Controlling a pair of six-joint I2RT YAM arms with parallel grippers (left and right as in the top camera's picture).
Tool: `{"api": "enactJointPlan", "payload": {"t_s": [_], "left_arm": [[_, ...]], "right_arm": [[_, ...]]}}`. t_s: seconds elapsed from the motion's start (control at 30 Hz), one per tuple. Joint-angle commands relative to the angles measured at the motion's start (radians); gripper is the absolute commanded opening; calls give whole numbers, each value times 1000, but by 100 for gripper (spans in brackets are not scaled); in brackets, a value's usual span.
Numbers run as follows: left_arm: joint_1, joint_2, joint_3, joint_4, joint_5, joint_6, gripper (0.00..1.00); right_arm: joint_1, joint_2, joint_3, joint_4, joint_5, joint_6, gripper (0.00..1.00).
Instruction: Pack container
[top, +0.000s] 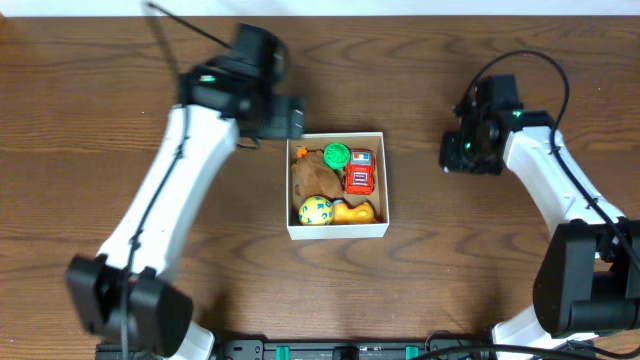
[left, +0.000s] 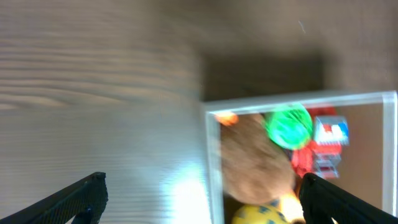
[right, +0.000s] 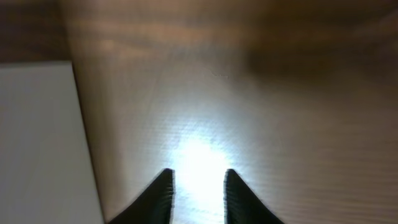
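Note:
The container (top: 337, 232), a square white-walled box, sits at mid-table. It holds a brown plush (top: 315, 175), a green disc (top: 336, 154), a red toy car (top: 360, 172), a yellow spotted ball (top: 316, 211) and an orange toy (top: 355, 212). My left gripper (top: 272, 118) hovers just off the box's far-left corner. In the left wrist view it (left: 202, 193) is wide open and empty, straddling the box's left wall (left: 211, 155). My right gripper (top: 462, 152) is to the right of the box, apart from it. Its fingers (right: 198, 183) are parted over bare wood, empty.
The wooden table surrounds the box on all sides. The box's white outer wall (right: 37, 143) fills the left edge of the right wrist view. A dark rail with cables (top: 340, 350) runs along the front edge.

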Motion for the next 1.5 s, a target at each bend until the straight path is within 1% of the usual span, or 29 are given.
{"api": "enactJointPlan", "payload": {"t_s": [0.0, 0.03, 0.13, 0.2, 0.3, 0.37, 0.4, 0.5, 0.6, 0.67, 0.8, 0.9, 0.97, 1.1, 1.13, 1.2, 1.3, 1.47], "left_arm": [[116, -50, 3, 12, -60, 12, 98], [147, -50, 3, 25, -59, 12, 98], [240, -46, 3, 50, -59, 12, 98], [283, -47, 3, 52, -55, 11, 98], [329, -47, 3, 42, -66, 17, 98], [354, -53, 3, 22, -64, 43, 98], [361, -64, 3, 16, -55, 78, 98], [354, -132, -6, 16, -48, 160, 98], [343, -239, -37, 17, -48, 172, 98], [337, -328, -86, 30, -48, 171, 98], [315, -539, -273, 87, -47, 172, 98], [295, -711, -448, 119, -47, 174, 98], [282, -821, -562, 112, -29, 172, 98], [280, -1012, -756, 69, -3, 143, 98], [280, -1055, -796, 90, 3, 115, 98], [280, -1119, -837, 124, 32, 71, 98], [280, -1165, -860, 139, 32, 69, 98], [280, -1165, -860, 139, 32, 69, 98]], "right_arm": [[3, -35, 118, 26, 131, -64, 72], [3, -35, 134, 48, 148, -63, 99], [1, -35, 152, 156, 193, -63, 99], [1, -36, 152, 194, 194, -65, 99], [1, -37, 152, 191, 192, -156, 99], [1, -52, 152, 171, 192, -149, 99], [1, -67, 152, 150, 192, -140, 99], [1, -137, 151, 104, 212, -111, 99], [7, -241, 140, 76, 290, -60, 99], [18, -325, 112, 80, 322, -53, 99], [56, -504, -8, 122, 362, -46, 99], [83, -637, -145, 146, 393, 8, 99], [104, -734, -260, 142, 424, 75, 99], [136, -904, -478, 135, 447, 176, 99], [142, -943, -527, 131, 447, 192, 99], [146, -1003, -606, 121, 447, 208, 99], [146, -1060, -684, 114, 447, 212, 99], [146, -1073, -708, 115, 447, 211, 99]]}}
